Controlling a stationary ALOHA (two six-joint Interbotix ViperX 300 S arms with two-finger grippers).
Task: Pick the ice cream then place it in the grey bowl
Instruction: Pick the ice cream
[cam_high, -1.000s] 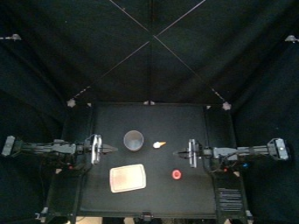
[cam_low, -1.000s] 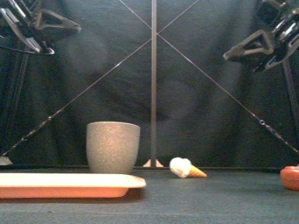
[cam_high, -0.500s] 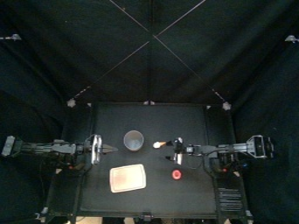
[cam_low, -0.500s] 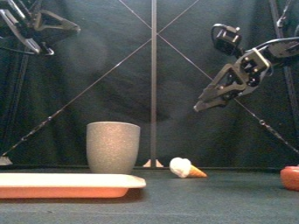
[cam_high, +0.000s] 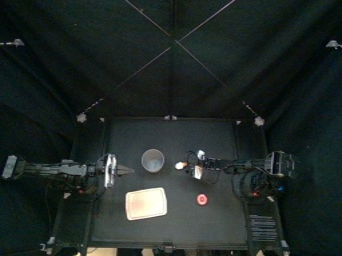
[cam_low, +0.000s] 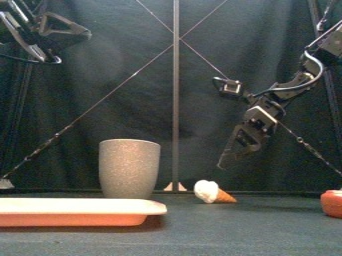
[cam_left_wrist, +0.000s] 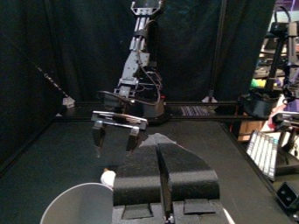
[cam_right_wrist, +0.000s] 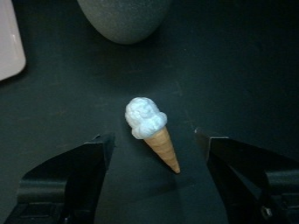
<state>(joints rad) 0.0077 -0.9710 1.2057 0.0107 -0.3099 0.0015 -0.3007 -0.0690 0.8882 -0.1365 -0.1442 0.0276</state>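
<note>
The ice cream (cam_high: 183, 164) is a white scoop on an orange cone, lying on its side on the table (cam_low: 210, 192) right of the tall grey speckled cup (cam_high: 152, 158) (cam_low: 130, 167). My right gripper (cam_low: 227, 158) hangs open above it, tilted down, not touching. In the right wrist view the ice cream (cam_right_wrist: 152, 131) lies between the wide-spread jaws of that gripper (cam_right_wrist: 156, 142), with the cup (cam_right_wrist: 122, 17) just beyond. My left gripper (cam_left_wrist: 162, 144) is shut and empty, resting at the table's left (cam_high: 118, 172). The left wrist view shows the right gripper (cam_left_wrist: 118, 133) open.
A flat pink tray (cam_high: 146, 204) (cam_low: 74, 210) lies at the front left, its corner showing in the right wrist view (cam_right_wrist: 6, 44). A small red toy (cam_high: 202, 199) (cam_low: 331, 203) sits at the front right.
My right arm has swung in from the right and come down toward the ice cream, jaws open. The left arm has stayed still.
</note>
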